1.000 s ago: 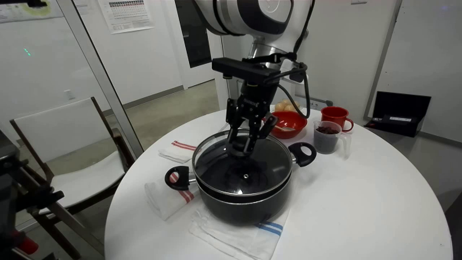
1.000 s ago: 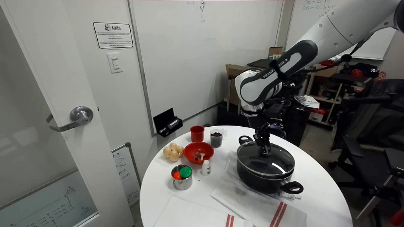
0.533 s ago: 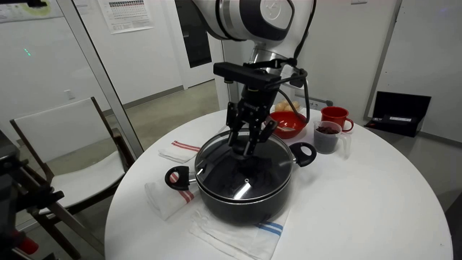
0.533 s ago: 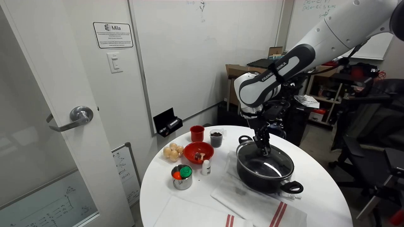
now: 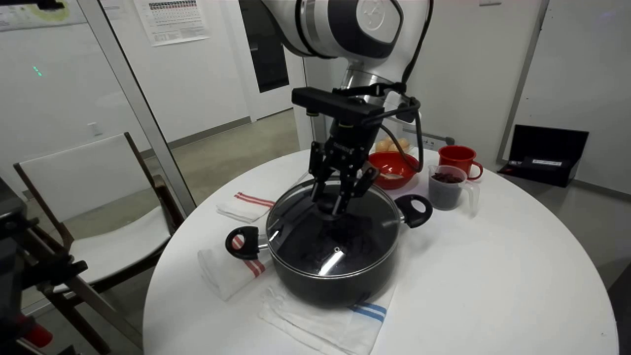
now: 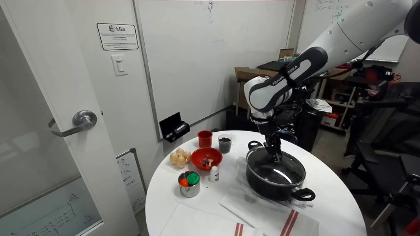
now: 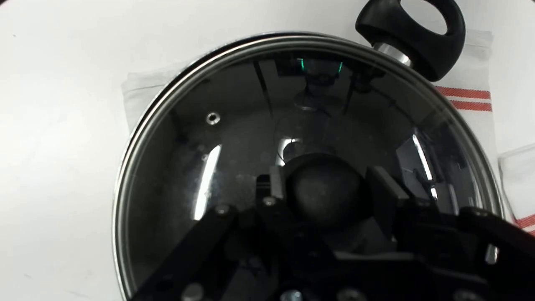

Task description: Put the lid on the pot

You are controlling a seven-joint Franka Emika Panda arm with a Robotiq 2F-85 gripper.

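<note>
The transparent glass lid [image 5: 305, 241] with a metal rim lies over the black pot [image 5: 335, 293], and its rim appears to rest on the pot's rim. Both exterior views show the lid [image 6: 262, 170] lying about level on the pot [image 6: 267, 190]. My gripper [image 5: 327, 204] points down at the lid's centre. In the wrist view my gripper [image 7: 332, 184] has its fingers on either side of the dark knob [image 7: 322, 192] and is shut on it. A thin dark crescent of the pot shows past the lid's rim at upper left. One pot handle [image 7: 418, 42] shows at upper right.
The pot stands on white towels [image 5: 325, 323]. Behind it are a red bowl [image 5: 393, 172], a red mug [image 5: 458, 159] and a clear measuring cup [image 5: 445, 192]. An exterior view also shows a metal cup [image 6: 189, 190], a white bottle [image 6: 214, 175] and pale round items [image 6: 179, 159].
The gripper has moved down a little with the lid. The lid's gap above the pot's near rim has closed. In the last half second almost nothing has moved.
</note>
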